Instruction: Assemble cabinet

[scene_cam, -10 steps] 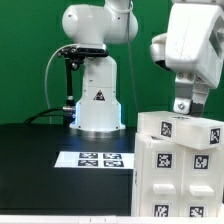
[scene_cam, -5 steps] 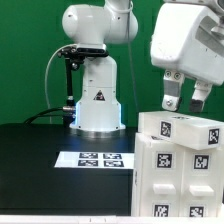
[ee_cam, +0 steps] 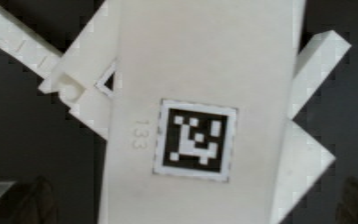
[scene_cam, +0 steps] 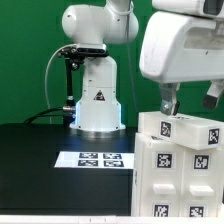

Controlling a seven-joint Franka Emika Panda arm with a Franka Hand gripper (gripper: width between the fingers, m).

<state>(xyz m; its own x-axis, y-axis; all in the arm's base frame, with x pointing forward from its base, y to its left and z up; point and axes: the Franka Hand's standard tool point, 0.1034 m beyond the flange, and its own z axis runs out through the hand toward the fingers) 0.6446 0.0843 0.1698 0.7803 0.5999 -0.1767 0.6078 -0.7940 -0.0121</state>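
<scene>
The cabinet (scene_cam: pixel 178 160) is a white box of flat panels with black-and-white tags, standing at the exterior view's lower right. Its top panel (scene_cam: pixel 180 126) lies tilted across it. My gripper (scene_cam: pixel 188 100) hangs just above that top panel, open and empty, with its two fingers (scene_cam: pixel 165 100) spread wide apart. In the wrist view a long white panel with one tag (ee_cam: pixel 202 80) fills the frame. Other white panels slant beneath it. My gripper (ee_cam: pixel 179 205) straddles this panel, with its dark fingertips (ee_cam: pixel 2 200) at either side. No knob is visible.
The marker board (scene_cam: pixel 95 158) lies flat on the black table (scene_cam: pixel 30 150), to the left of the cabinet. The white robot pedestal (scene_cam: pixel 98 100) with a black triangle logo stands behind the board. A green wall is at the back.
My gripper has stayed open and the hand has turned a little above the cabinet's top panel. The cabinet has not moved.
</scene>
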